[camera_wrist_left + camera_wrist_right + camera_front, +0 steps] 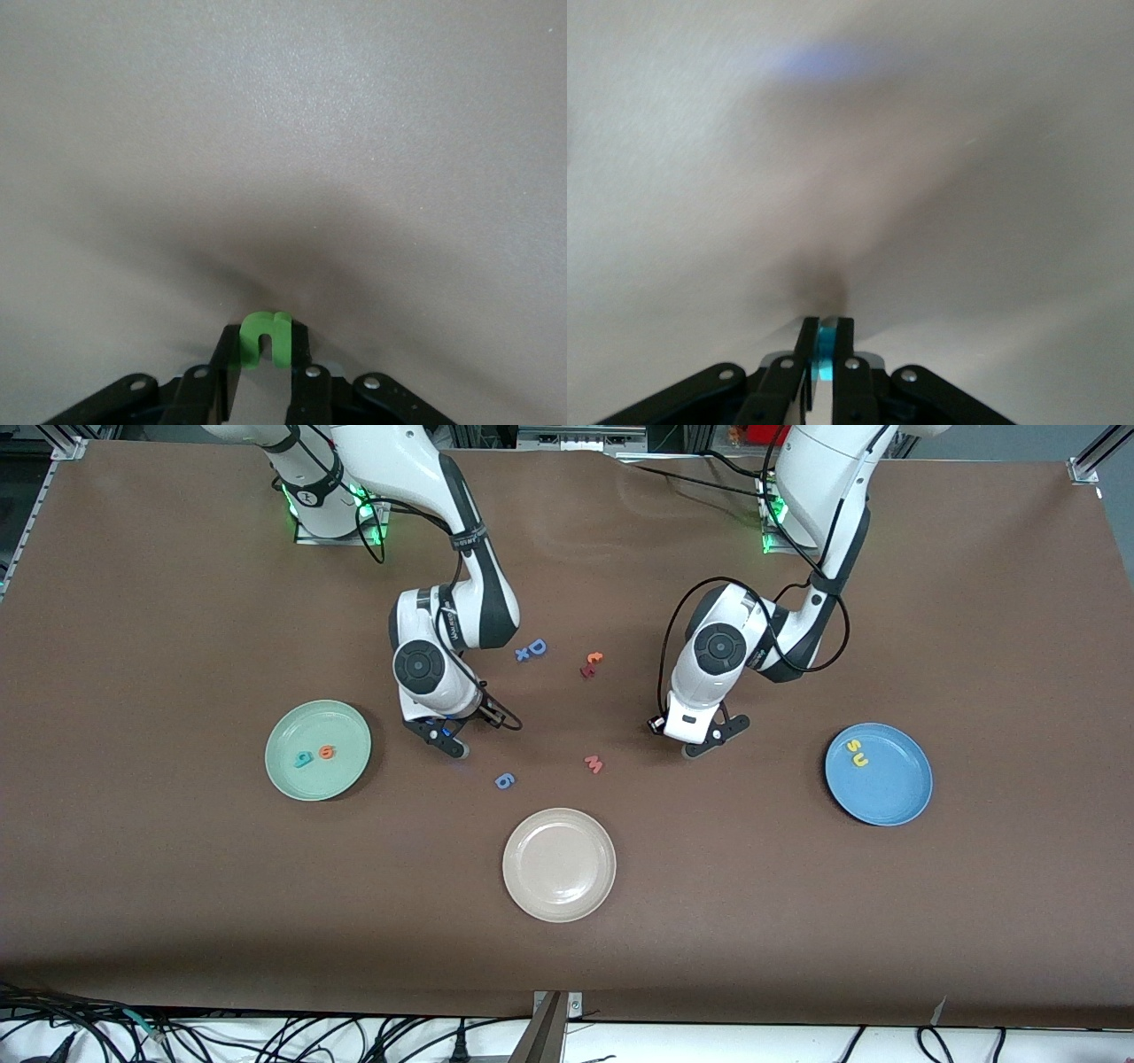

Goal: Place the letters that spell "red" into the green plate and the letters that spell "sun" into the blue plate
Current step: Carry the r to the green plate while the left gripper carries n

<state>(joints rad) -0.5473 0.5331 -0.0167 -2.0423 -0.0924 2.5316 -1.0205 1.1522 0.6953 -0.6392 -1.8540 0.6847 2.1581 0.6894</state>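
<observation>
The green plate (344,724) holds a teal "d" (304,759) and an orange "e" (327,752). On the blue plate (893,790) lie a yellow "s" (855,746) and a yellow "u" (858,760). My left gripper (692,752) (266,351) is low at the tabletop between the pink "m" and the blue plate, shut on the green "n" (257,331). My right gripper (455,747) (825,341) is low at the tabletop beside the green plate, shut on a thin teal piece (826,356), the "r", seen edge-on.
A cream plate (559,864) sits nearest the front camera at mid-table. Loose pieces lie around the middle: a blue "6" (504,780), a pink "m" (594,763), a blue "D" (537,646) with a small blue "x" (523,654), and two red-orange letters (591,664).
</observation>
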